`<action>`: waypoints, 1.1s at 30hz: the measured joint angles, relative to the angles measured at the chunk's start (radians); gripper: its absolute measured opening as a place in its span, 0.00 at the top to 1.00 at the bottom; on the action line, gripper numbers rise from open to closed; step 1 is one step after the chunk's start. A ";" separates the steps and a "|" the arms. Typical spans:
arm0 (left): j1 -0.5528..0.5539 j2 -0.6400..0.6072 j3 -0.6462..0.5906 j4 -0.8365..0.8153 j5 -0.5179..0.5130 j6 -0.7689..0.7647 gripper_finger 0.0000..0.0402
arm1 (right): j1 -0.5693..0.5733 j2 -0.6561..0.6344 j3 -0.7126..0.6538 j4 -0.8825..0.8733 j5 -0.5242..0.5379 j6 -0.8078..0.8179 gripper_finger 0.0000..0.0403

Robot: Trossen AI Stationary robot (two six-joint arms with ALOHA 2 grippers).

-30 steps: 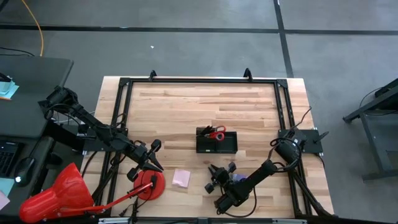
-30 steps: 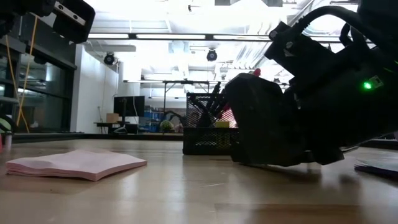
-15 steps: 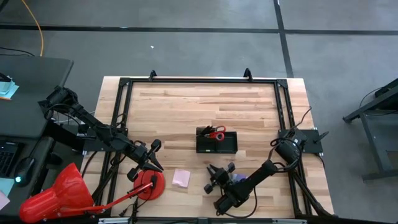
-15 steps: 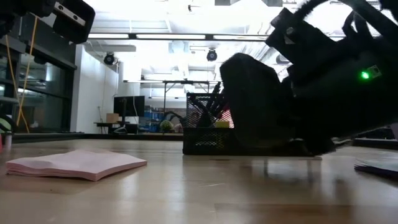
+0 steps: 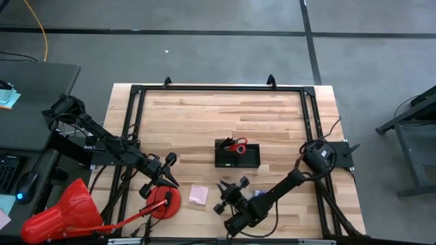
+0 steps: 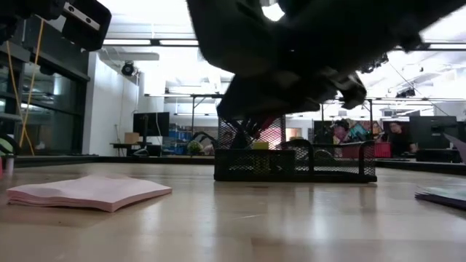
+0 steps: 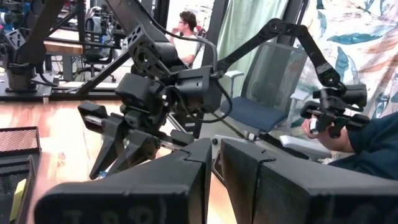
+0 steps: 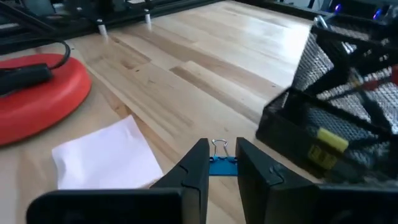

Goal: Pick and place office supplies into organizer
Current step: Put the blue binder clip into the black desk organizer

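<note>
We see the right gripper (image 5: pixel 225 197) raised off the table (image 5: pixel 204 116), its narrow-set fingers (image 8: pixel 193 165) pinching a small blue binder clip (image 8: pixel 222 165) whose wire loop stands up between the tips. Just ahead of this gripper, toward the far side of the table, sits the black mesh organizer (image 5: pixel 238 154), with the red-handled scissors (image 5: pixel 236 146) and dark pens standing in its left compartment and a small yellow piece (image 8: pixel 326 147) visible through its mesh wall. Close beside the right gripper, on the side toward the left arm, the pink sticky pad (image 5: pixel 199 194) lies flat on the wood; in the right wrist view it appears as a pale sheet (image 8: pixel 106 155) just short of the fingertips. On the gripper's other side, partly under the arm, a purple pad (image 5: pixel 259 194) rests on the table. In the low view the right gripper (image 6: pixel 291 51) hangs dark above the organizer (image 6: pixel 295 164), clear of the tabletop, with the pink pad (image 6: pixel 87 191) well apart from it. The left gripper (image 5: pixel 165 171) waits near the table's left rail, fingers (image 7: pixel 186 168) almost together and holding nothing, beside the red disc (image 5: pixel 163 202)
</note>
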 joint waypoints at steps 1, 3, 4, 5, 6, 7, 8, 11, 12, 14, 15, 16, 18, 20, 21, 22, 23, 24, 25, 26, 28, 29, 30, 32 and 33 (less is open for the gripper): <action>0.000 0.000 0.000 0.001 0.000 0.000 0.93 | -0.005 0.000 0.011 -0.012 -0.002 -0.017 0.89; 0.000 0.000 0.000 0.000 0.000 0.000 0.93 | -0.017 0.000 0.037 -0.041 -0.015 -0.039 0.90; 0.000 0.000 0.000 0.001 0.000 0.000 0.93 | -0.023 0.000 0.050 -0.060 -0.025 -0.042 0.91; 0.000 0.000 0.000 0.000 0.000 0.000 0.93 | -0.029 0.000 0.060 -0.080 -0.035 -0.043 0.91; 0.000 0.000 0.000 0.000 0.000 0.000 0.93 | -0.035 0.000 0.067 -0.097 -0.044 -0.043 0.91; 0.000 0.000 0.000 0.000 0.000 0.000 0.93 | -0.040 0.000 0.072 -0.113 -0.050 -0.039 0.90; 0.000 0.000 0.000 0.000 0.000 0.000 0.93 | -0.047 0.000 0.075 -0.125 -0.061 -0.039 0.90; 0.000 0.000 0.000 -0.001 0.000 0.001 0.93 | -0.068 0.000 0.087 -0.166 -0.138 -0.034 0.89; 0.000 0.000 0.000 -0.005 0.000 0.002 0.93 | -0.076 0.000 0.091 -0.174 -0.165 -0.027 0.89; 0.000 0.000 0.000 -0.013 0.000 0.003 0.93 | -0.092 0.000 0.091 -0.192 -0.206 -0.020 0.90; 0.000 0.000 0.000 -0.014 0.000 0.003 0.93 | -0.099 0.000 0.091 -0.205 -0.227 -0.020 0.91; 0.000 0.000 0.000 -0.014 0.000 0.003 0.93 | -0.107 -0.002 0.091 -0.222 -0.244 -0.018 0.91; 0.000 0.000 0.000 -0.013 0.000 0.003 0.93 | -0.119 -0.011 0.091 -0.248 -0.265 -0.013 0.91; 0.000 0.000 0.000 -0.012 0.000 0.003 0.93 | -0.128 -0.025 0.091 -0.263 -0.264 -0.013 0.90; 0.000 0.000 0.000 -0.012 0.000 0.003 0.93 | -0.132 -0.033 0.091 -0.268 -0.265 -0.012 0.90; 0.000 0.000 0.000 -0.012 0.000 0.003 0.93 | -0.136 -0.041 0.091 -0.269 -0.271 -0.009 0.90; 0.000 0.000 0.000 -0.012 0.000 0.003 0.93 | -0.139 -0.053 0.091 -0.273 -0.281 0.001 0.90; 0.000 0.000 0.000 -0.013 0.000 0.003 0.93 | -0.144 -0.063 0.091 -0.285 -0.294 0.011 0.90; 0.000 0.000 0.000 -0.013 0.000 0.003 0.93 | -0.149 -0.074 0.091 -0.293 -0.302 0.022 0.90; 0.000 0.000 0.000 -0.013 0.000 0.003 0.93 | -0.154 -0.085 0.091 -0.307 -0.315 0.036 0.90; 0.000 0.000 0.000 -0.012 0.000 0.003 0.93 | -0.165 -0.106 0.091 -0.337 -0.329 0.066 0.91; 0.000 0.000 0.000 -0.013 0.000 0.003 0.93 | -0.173 -0.119 0.091 -0.344 -0.347 0.080 0.91; 0.000 0.000 0.000 -0.013 0.000 0.003 0.93 | -0.181 -0.131 0.091 -0.350 -0.379 0.093 0.91; 0.000 0.000 0.000 -0.013 0.000 0.003 0.93 | -0.201 -0.150 0.091 -0.366 -0.450 0.113 0.90; 0.000 0.000 0.000 -0.013 0.000 0.003 0.93 | -0.209 -0.155 0.091 -0.368 -0.461 0.121 0.89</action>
